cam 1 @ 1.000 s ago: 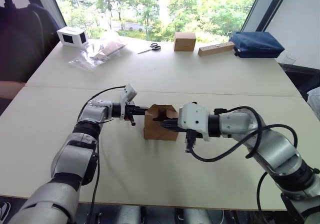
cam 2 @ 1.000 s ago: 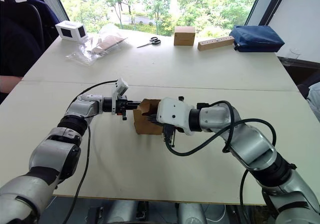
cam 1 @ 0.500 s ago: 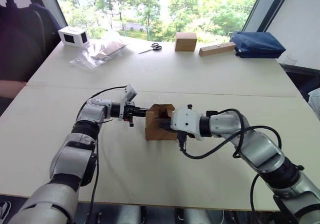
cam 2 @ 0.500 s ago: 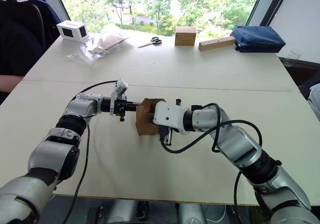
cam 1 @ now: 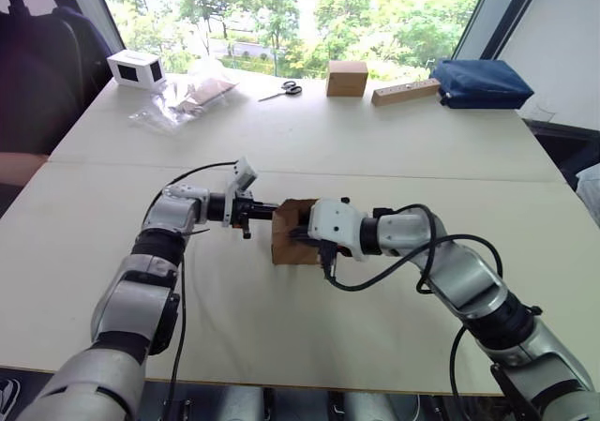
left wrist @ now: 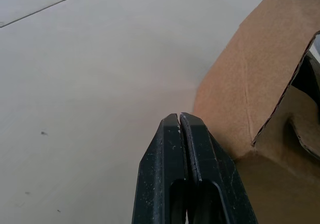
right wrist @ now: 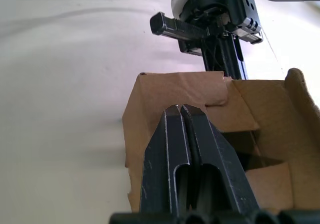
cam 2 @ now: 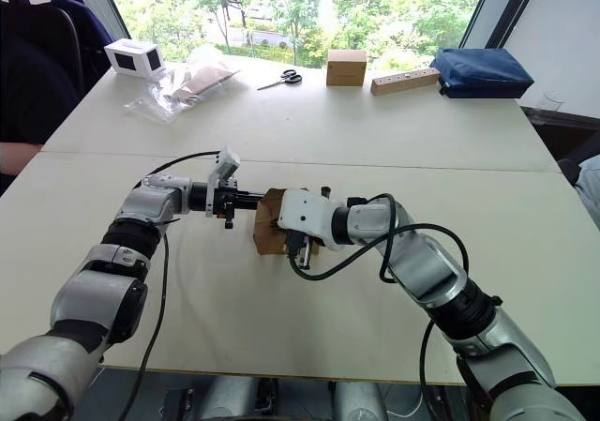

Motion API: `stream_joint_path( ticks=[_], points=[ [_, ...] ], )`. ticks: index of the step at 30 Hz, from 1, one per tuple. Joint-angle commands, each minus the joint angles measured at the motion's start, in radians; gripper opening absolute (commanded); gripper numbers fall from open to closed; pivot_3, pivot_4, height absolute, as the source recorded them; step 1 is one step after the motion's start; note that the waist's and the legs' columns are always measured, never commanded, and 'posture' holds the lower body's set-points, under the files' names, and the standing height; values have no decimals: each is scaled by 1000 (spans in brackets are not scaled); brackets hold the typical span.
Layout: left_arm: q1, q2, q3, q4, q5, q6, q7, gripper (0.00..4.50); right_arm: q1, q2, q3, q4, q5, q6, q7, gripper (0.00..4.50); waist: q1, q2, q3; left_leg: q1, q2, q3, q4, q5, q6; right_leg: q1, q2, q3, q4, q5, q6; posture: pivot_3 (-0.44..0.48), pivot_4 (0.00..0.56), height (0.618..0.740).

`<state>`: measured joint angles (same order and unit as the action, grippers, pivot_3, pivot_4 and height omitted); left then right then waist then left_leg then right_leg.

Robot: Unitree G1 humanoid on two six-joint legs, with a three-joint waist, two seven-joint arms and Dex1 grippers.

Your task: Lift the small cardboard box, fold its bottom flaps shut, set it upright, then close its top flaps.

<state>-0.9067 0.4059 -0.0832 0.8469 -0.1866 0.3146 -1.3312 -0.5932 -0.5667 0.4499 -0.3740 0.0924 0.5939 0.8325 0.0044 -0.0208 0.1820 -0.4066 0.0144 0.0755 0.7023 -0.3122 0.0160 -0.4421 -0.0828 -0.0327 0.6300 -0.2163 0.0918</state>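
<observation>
Left eye view is showing me a pale table [cam 1: 394, 149] running to a window. One small cardboard box [cam 1: 292, 236] is sitting mid-table between two grippers: left gripper [left wrist: 180, 118] pinched closed at its wall, right gripper [right wrist: 181, 109] closed over its opening. My right wrist is hiding the flaps.

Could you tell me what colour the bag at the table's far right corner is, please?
The bag is dark blue, best seen in the right eye view.
</observation>
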Motion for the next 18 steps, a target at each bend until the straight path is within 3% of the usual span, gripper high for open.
stream_joint_path(
  ticks=[1, 8, 13, 18],
  points=[
    [-4, 45, 96, -69, -53, 18, 68, 24, 0, 7, -26, -9, 3, -11, 6, 0, -2, 0, 0, 0, 0, 0, 0, 0, 0, 0, 0, 0, 0, 0, 0, 0, 150, 740],
    [192, 166, 147, -574, -222, 325, 50, 24, 0, 10, -56, -9, 21, -9, 12, 0, -18, 0, 0, 0, 2, -1, 0, 0, 0, 0, -1, 1, 1, 0, 0, 0, 150, 740],
    [338, 232, 114, -867, -301, 456, 59, 24, -1, 11, -49, 18, 4, -39, 18, 0, -16, 0, 0, 0, 2, -1, 0, 0, -1, 0, -2, 1, 1, 0, 0, 0, 150, 740],
    [416, 225, 96, -1003, -354, 518, 121, 24, -13, 23, -36, 43, -4, -62, 26, 0, -15, 1, 0, 1, 2, -1, 0, 0, -1, 0, -2, 1, 0, 0, 0, 0, 150, 740]
  ],
)
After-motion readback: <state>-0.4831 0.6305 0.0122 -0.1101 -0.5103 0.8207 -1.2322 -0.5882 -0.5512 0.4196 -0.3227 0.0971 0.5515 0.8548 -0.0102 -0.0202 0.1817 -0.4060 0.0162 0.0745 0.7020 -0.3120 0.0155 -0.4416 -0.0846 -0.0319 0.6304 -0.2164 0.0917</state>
